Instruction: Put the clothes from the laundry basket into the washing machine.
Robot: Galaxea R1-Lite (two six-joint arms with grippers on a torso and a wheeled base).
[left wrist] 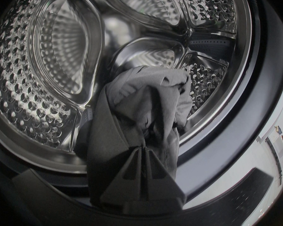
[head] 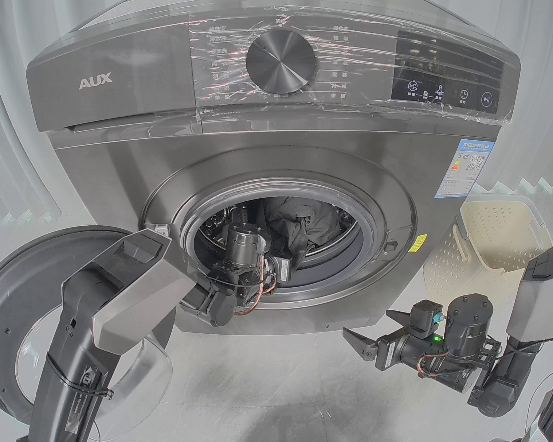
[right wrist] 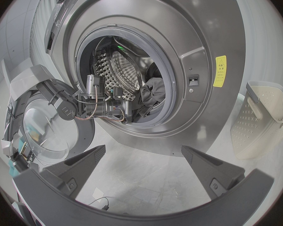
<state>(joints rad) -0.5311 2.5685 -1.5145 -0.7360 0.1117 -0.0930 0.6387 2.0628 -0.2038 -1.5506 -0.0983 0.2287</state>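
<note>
The grey washing machine [head: 276, 155] stands with its round opening facing me. My left gripper [left wrist: 144, 151] is inside the drum mouth, shut on a dark grey garment [left wrist: 147, 104] that bunches up over its fingers. The same garment [head: 301, 222] hangs in the opening's middle, just beyond the left wrist [head: 246, 247]. My right gripper [head: 378, 329] hovers open and empty above the floor, in front of the machine's lower right corner. In the right wrist view its fingers [right wrist: 91, 157] spread wide, pointing at the opening, with the garment [right wrist: 152, 93] beyond them.
The machine's door [head: 43, 314] hangs open at the left, behind my left arm. A cream perforated laundry basket [head: 498, 247] stands on the floor to the right of the machine, near my right arm. Bare grey floor [head: 276, 376] lies in front.
</note>
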